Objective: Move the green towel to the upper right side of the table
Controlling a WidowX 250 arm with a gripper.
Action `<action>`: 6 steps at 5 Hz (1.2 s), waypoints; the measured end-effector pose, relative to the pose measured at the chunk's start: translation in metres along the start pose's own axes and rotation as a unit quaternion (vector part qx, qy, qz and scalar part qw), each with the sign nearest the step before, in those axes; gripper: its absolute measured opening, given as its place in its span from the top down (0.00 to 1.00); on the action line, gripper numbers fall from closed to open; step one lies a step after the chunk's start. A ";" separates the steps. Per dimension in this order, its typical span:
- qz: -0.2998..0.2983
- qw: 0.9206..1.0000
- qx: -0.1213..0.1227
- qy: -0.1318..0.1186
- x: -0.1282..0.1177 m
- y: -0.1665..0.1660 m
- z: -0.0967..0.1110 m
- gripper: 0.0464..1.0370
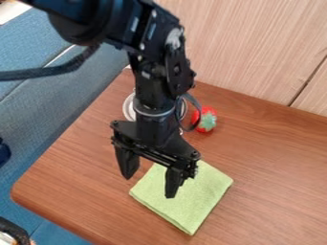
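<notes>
At the lower middle of the frame, the green towel [198,198] lies flat on the desk [275,167], below and right of my parted jaws, my right-hand finger overlapping it in view. Behind me, near the middle, sit a red strawberry [206,119] and a round silvery object [129,107], partly hidden by my arm.

Arm [118,21] in from upper left; claw [150,184] pointing down, fingers [173,182] apart, seemingly slightly tilted.
</notes>
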State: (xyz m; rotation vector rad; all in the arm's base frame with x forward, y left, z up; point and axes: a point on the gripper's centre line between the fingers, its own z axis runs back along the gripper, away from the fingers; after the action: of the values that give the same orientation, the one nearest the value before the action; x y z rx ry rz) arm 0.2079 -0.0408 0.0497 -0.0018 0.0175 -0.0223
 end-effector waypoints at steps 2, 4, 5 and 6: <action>-0.032 0.999 0.012 0.010 0.007 -0.001 -0.035 0.04; -0.070 0.997 0.001 0.015 0.015 -0.007 -0.063 0.04; -0.076 0.997 -0.013 0.012 0.022 -0.011 -0.069 0.04; -0.074 0.997 -0.018 0.004 0.034 -0.014 -0.069 0.04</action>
State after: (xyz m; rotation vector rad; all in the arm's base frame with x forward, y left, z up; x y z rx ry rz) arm 0.2400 -0.0559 -0.0202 -0.0382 0.0266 -0.1695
